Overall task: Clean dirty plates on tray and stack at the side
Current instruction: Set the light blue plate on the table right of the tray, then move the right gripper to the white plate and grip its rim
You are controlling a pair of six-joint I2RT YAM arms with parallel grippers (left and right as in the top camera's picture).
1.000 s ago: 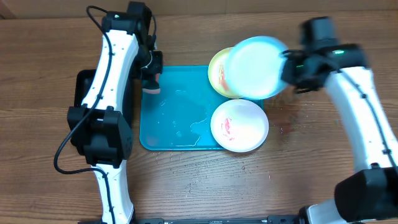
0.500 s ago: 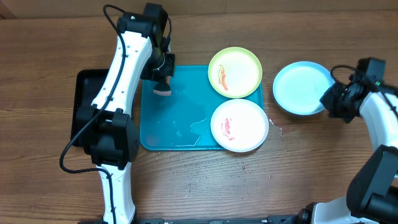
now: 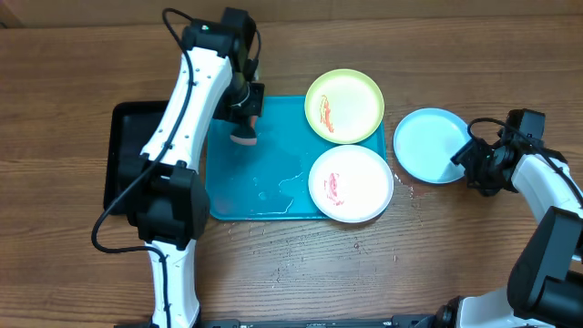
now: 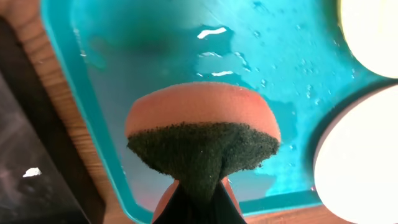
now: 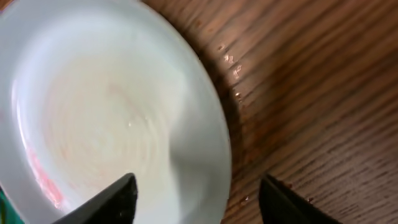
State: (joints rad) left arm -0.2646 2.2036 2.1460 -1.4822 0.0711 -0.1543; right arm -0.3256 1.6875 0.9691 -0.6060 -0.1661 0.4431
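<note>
Blue plate [image 3: 428, 144], rim between spread right fingers [image 5: 118, 199] — seemingly loose

Three plates [image 3: 351, 182], two trays [image 3: 273, 208], one sponge [image 3: 244, 138].

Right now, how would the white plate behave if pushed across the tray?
Probably slides easily: the tray is wet beside the white plate. Likely light and stiff: thin, shallow, plastic-looking. Lying flat, it should not roll.
</note>
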